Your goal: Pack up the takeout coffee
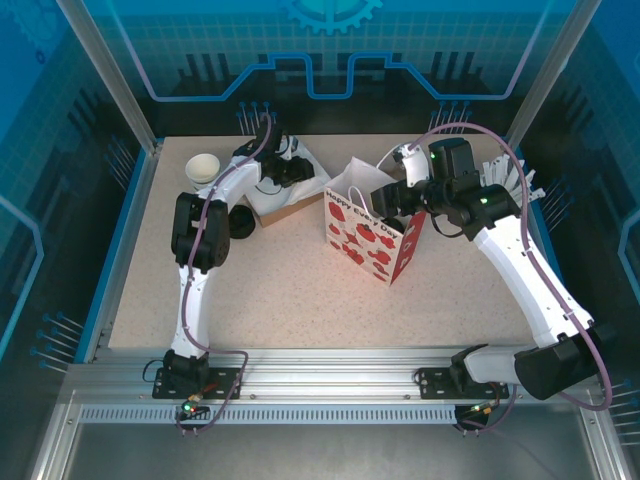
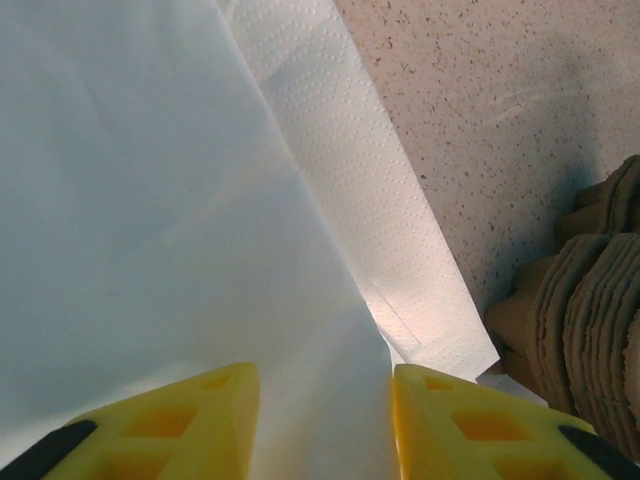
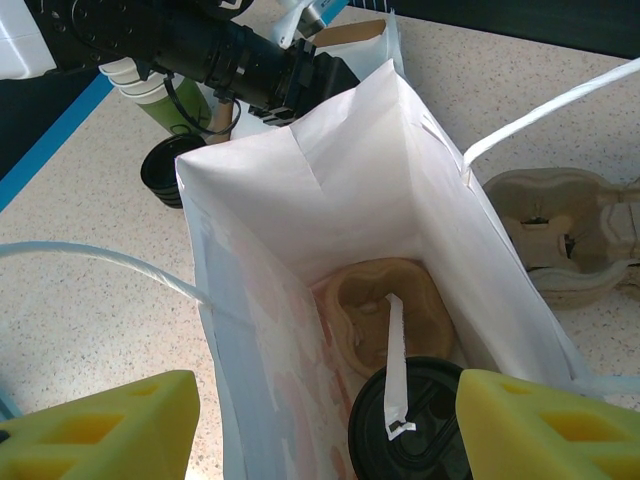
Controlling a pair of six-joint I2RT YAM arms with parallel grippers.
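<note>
Desk: Yellow fingers of the left gripper [image 2: 325,378], where?
Photographer: Part-open over white paper napkins [image 2: 150,200], well apart from the coffee.
Desk: And the black-lidded takeout coffee cup [image 3: 432,432]?
Photographer: Upright inside the strawberry-print white paper bag [image 1: 362,238], directly beneath the right gripper [image 3: 328,392]; jaws wide, empty, nearer.

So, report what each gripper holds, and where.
Right gripper: nothing, open over the bag. Left gripper: straddles a white napkin; a grip cannot be told.
</note>
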